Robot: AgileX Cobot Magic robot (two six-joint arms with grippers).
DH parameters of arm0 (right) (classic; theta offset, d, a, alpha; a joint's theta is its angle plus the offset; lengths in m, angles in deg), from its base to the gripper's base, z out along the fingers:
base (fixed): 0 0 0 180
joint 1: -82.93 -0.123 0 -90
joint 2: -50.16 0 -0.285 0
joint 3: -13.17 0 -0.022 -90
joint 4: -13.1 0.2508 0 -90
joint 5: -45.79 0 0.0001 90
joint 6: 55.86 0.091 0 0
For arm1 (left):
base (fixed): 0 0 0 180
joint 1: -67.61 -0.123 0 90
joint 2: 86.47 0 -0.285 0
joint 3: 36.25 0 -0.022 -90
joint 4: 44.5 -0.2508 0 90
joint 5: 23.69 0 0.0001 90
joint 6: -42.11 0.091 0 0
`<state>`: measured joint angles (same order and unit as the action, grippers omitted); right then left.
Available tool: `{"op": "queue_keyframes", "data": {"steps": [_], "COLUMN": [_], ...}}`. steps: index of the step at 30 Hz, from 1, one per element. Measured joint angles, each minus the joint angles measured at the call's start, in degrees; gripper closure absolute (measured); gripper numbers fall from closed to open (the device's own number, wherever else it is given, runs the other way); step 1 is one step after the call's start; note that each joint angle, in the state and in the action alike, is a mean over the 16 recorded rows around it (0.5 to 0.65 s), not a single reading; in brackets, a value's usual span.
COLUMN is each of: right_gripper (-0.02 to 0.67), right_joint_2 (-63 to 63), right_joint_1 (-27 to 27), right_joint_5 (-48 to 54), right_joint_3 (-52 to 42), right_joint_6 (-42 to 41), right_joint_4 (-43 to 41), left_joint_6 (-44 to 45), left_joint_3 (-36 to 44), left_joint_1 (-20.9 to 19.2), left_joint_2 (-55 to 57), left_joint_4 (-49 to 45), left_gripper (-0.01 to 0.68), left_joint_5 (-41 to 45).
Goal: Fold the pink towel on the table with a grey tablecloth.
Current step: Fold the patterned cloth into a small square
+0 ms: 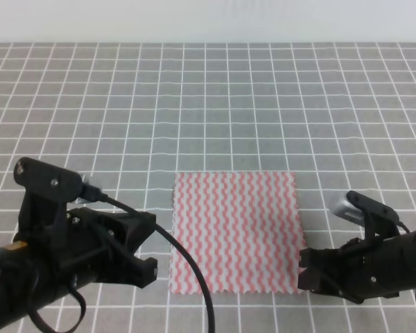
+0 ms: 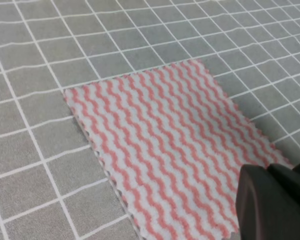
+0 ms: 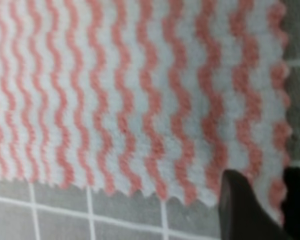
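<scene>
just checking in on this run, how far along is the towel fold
Nothing is folded yet: the pink towel lies flat and fully spread on the grey tablecloth. In hand: the right pincer sits at the towel's near right corner, with a finger over the edge in the right wrist view, and the left pincer waits just off the near left corner. Left to do: grip the corners, lift, and make the fold.

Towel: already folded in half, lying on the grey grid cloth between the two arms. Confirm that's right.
Not right. The towel is not folded: the exterior high view shows it spread flat in a single square layer. The rest holds: it lies on the grey grid cloth, between the two arms.
</scene>
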<state>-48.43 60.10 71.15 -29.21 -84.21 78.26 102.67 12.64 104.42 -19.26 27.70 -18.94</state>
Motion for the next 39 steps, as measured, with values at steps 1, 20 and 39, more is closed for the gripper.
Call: {"op": "queue_keyframes", "data": {"steps": [1,20,39], "right_gripper": [0.493,0.627,0.658], "right_joint_2": [-0.20,1.88,1.69], "right_joint_1": [0.00,0.05,-0.02], "right_joint_5": [-0.05,0.42,-0.76], "right_joint_3": [0.03,1.15,10.73], "right_joint_6": [-0.01,0.11,-0.12], "right_joint_4": [0.05,0.43,0.28], "left_joint_6": [0.01,2.39,26.60], "left_joint_3": [0.00,0.02,-0.01], "left_joint_1": [0.00,0.00,0.00], "left_joint_2": [0.00,0.14,2.74], "left_joint_4": [0.00,-0.03,0.36], "left_gripper": [0.675,0.675,0.522], "left_joint_5": [0.02,-0.03,7.37]}}
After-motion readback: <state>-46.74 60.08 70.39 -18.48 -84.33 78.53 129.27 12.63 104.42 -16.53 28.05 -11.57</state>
